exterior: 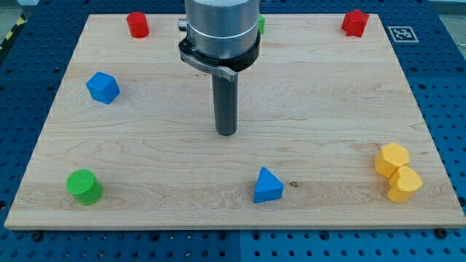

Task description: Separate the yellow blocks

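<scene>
Board: pale wood, visible grain.
Surround: blue, dotted with holes.
Rod: dark grey, tip included.
Cylinders: one red, one green.
Cube: blue.
Wedge: blue.
Far block: red.
Paired blocks: yellow, yellow.
Corner tag: black-and-white pattern.

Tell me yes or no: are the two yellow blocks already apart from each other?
No. The yellow hexagonal block and the other yellow block sit touching at the board's right edge, far from my tip.
</scene>
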